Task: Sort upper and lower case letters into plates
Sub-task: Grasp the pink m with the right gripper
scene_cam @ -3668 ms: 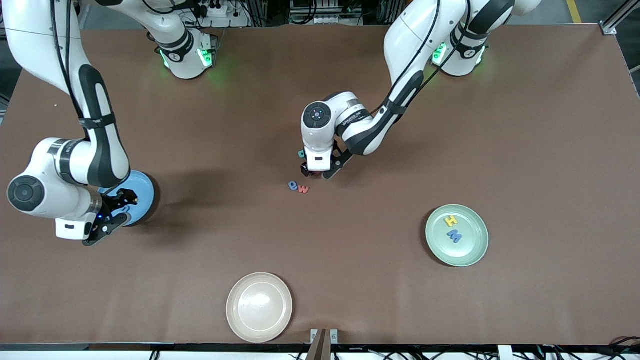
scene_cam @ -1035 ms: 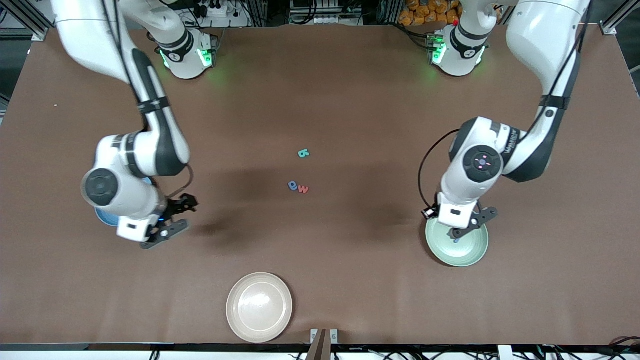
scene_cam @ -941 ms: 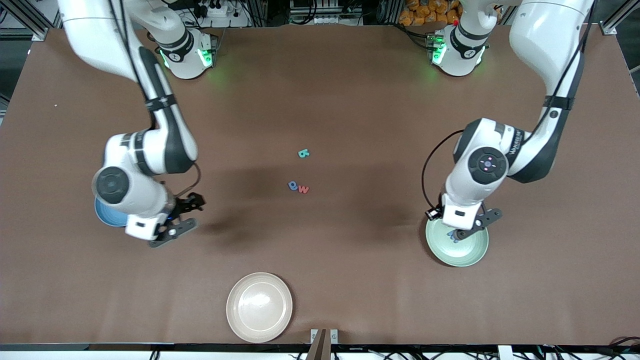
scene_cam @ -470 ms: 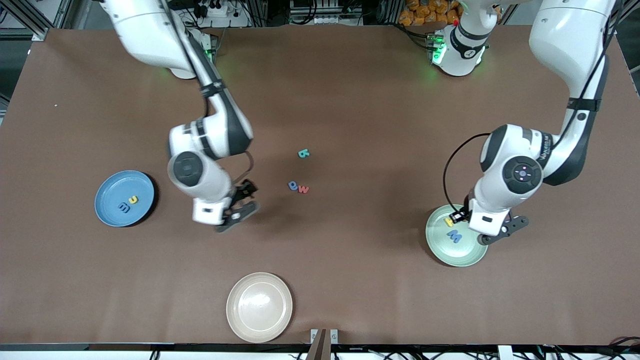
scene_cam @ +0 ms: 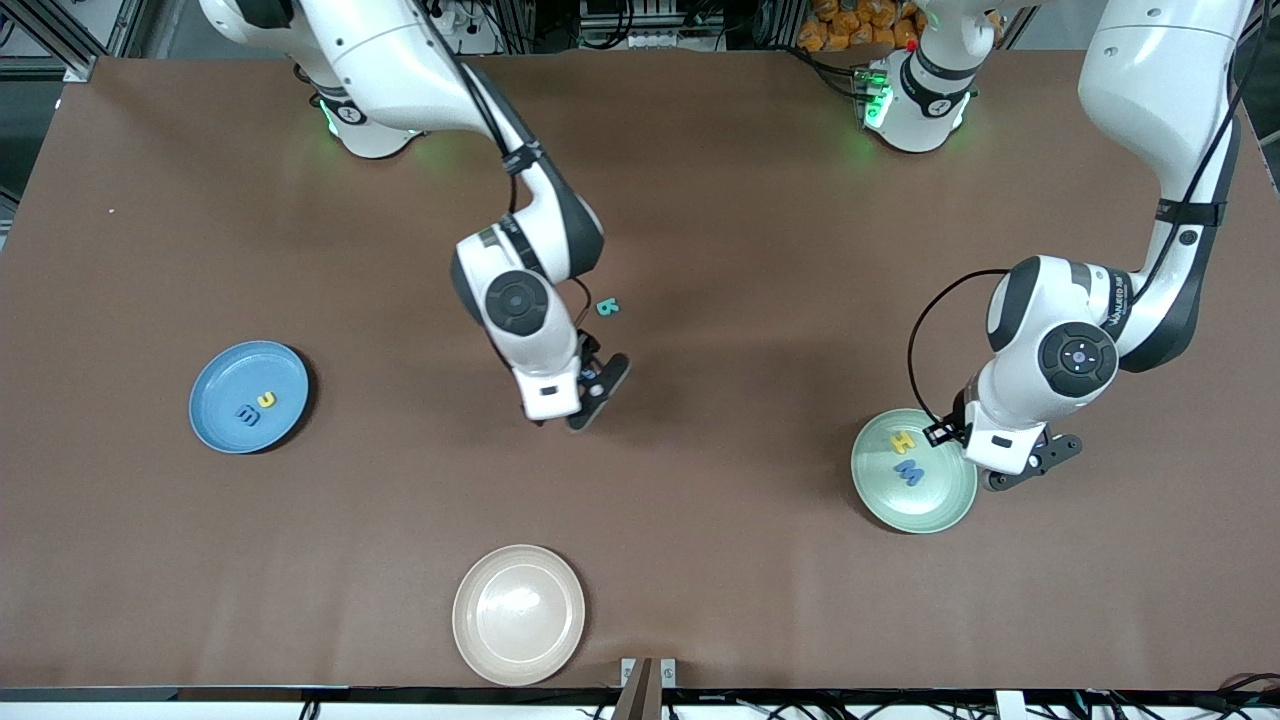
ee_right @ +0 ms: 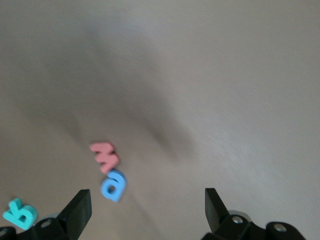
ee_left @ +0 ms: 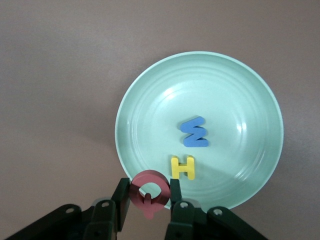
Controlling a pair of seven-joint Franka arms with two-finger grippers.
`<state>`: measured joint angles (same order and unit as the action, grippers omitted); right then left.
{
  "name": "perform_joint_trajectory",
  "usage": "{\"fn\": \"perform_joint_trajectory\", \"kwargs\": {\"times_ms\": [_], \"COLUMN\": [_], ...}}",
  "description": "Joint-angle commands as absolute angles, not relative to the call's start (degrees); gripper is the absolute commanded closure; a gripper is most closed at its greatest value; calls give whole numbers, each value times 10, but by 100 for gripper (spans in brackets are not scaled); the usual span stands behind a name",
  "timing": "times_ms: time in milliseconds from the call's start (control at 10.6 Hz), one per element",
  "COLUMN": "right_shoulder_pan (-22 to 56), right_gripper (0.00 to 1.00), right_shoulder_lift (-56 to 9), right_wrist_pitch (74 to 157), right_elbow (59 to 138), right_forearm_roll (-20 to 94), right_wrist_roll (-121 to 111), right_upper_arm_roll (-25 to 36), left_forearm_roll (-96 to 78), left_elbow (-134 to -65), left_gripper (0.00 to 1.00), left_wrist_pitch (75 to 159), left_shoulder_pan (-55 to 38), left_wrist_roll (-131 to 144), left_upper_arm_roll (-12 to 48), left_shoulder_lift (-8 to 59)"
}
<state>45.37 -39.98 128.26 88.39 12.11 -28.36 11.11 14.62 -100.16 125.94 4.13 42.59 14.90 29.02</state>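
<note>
My left gripper [ee_left: 148, 192] is shut on a red letter Q [ee_left: 150, 192], held over the rim of the mint green plate [ee_left: 235, 100]. A yellow H [ee_left: 182, 167] and a blue M [ee_left: 194, 133] lie in that plate [scene_cam: 930, 505], and my left gripper [scene_cam: 1012, 468] hangs at its edge. Open and holding nothing, my right gripper [ee_right: 145, 210] hovers over the table's middle beside a blue a [ee_right: 114, 185], a red w [ee_right: 104, 156] and a teal letter [ee_right: 20, 212]. In the front view this gripper [scene_cam: 592, 386] hides the a and the w. The blue plate [scene_cam: 230, 375] holds two small letters [scene_cam: 255, 406].
A beige plate [scene_cam: 518, 613] sits near the table's front edge, closest to the front camera. The teal letter [scene_cam: 606, 307] lies just past my right wrist, toward the robots' bases. Bare brown tabletop stretches between the plates.
My right arm has swung from the blue plate to the middle letters, uncovering that plate. My left arm has closed on the red letter and moved from the middle letters to the mint plate's rim.
</note>
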Motion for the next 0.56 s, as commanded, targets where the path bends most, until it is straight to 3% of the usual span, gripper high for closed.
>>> {"fn": "perform_joint_trajectory", "kwargs": {"times_ms": [0,282,470], "right_shoulder_pan": [451,454,455], "right_gripper": [0,0,0], "right_shoulder_lift": [-419,-448,-454], "right_wrist_pitch": [1297,1338,1340], "right_elbow": [867,874,878], "right_forearm_roll": [134,144,152], "right_wrist_roll": [-353,-366,-363], "right_upper_arm_roll": [85,68,67], "left_forearm_roll": [162,162,163], "left_elbow": [-988,-979,-979], "left_gripper": [100,45,23], "left_wrist_pitch": [1287,1291,1290], "left_shoulder_pan": [46,44,43], "left_wrist_roll": [420,421,422], "left_upper_arm_roll": [156,156,156], "left_shoulder_lift": [315,322,316]}}
